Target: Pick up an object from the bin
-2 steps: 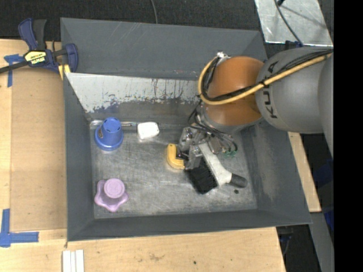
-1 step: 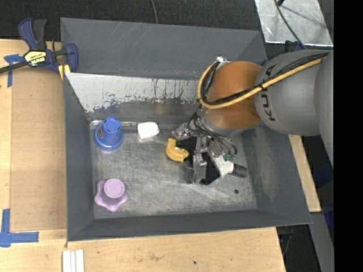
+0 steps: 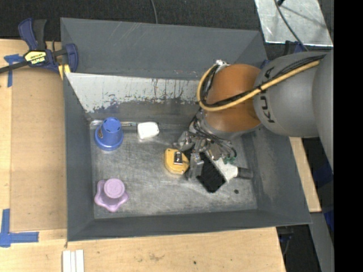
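My gripper (image 3: 199, 148) is low in the right half of the bin, under the arm's orange cover. Just left of it, touching or nearly so, lies a small yellow tape measure (image 3: 176, 161) with a dark face. A black block-like thing (image 3: 211, 177) lies directly below the gripper, tilted. Beside that is a white piece with a dark tip (image 3: 231, 171). I cannot make out anything held in the gripper.
A blue cone-topped cap (image 3: 109, 134) and a small white block (image 3: 147, 131) lie at the back left. A purple lobed knob (image 3: 110, 194) sits at the front left. The arm covers the bin's back right corner.
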Controlling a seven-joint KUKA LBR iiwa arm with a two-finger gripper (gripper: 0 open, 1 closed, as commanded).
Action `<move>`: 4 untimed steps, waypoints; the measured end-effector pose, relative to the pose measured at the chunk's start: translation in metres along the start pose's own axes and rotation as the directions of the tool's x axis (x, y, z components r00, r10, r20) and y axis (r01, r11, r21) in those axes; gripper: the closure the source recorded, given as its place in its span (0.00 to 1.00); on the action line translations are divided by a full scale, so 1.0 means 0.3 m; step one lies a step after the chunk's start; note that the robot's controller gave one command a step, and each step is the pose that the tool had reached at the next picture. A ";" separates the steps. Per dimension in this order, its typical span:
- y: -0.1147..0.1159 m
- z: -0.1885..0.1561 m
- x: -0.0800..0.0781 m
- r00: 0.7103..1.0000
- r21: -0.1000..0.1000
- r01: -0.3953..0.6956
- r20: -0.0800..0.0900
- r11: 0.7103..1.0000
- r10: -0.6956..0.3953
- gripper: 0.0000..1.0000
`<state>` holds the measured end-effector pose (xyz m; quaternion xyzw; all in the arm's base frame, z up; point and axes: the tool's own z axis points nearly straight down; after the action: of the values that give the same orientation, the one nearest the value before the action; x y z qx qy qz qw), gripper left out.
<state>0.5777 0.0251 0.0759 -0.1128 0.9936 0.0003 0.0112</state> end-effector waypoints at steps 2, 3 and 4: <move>-0.006 -0.431 0.005 1.000 -0.001 -0.010 -0.018 1.000 0.010 1.00; -0.006 -0.431 0.006 1.000 -0.001 -0.010 -0.019 1.000 0.010 1.00; 0.092 -0.177 0.089 0.995 -0.005 0.094 -0.023 0.996 -0.094 0.00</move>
<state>0.5444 0.0459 0.1282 -0.1596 0.9872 0.0003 -0.0003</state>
